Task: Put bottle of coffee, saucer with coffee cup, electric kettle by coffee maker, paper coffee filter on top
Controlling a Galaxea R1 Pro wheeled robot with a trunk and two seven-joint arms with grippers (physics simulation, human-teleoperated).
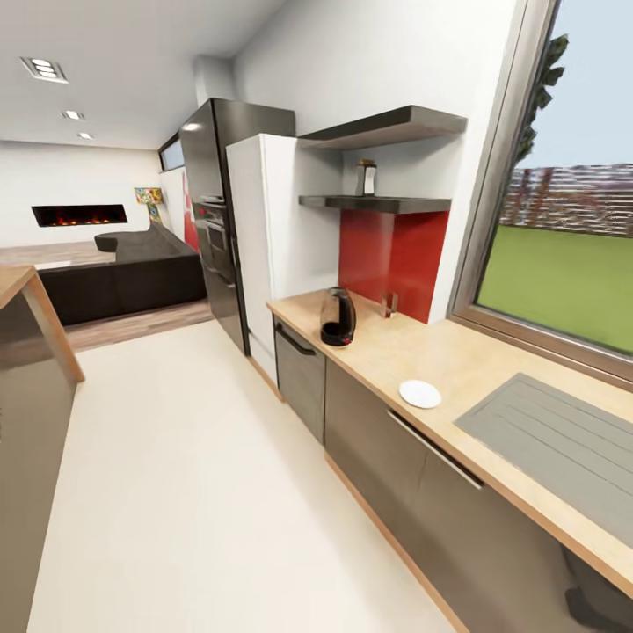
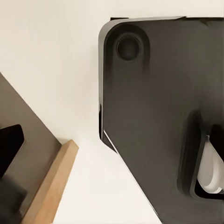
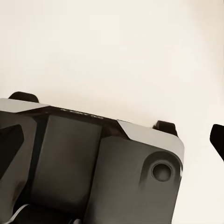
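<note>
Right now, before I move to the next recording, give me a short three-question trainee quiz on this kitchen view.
1. True or false: the kettle stands on the countertop.
2. Where is the coffee jar? A) on the lower shelf B) in the sink C) on the floor
3. Fill in: the white saucer lies between the kettle and the ____.

Key: 1 true; 2 A; 3 sink.
</note>
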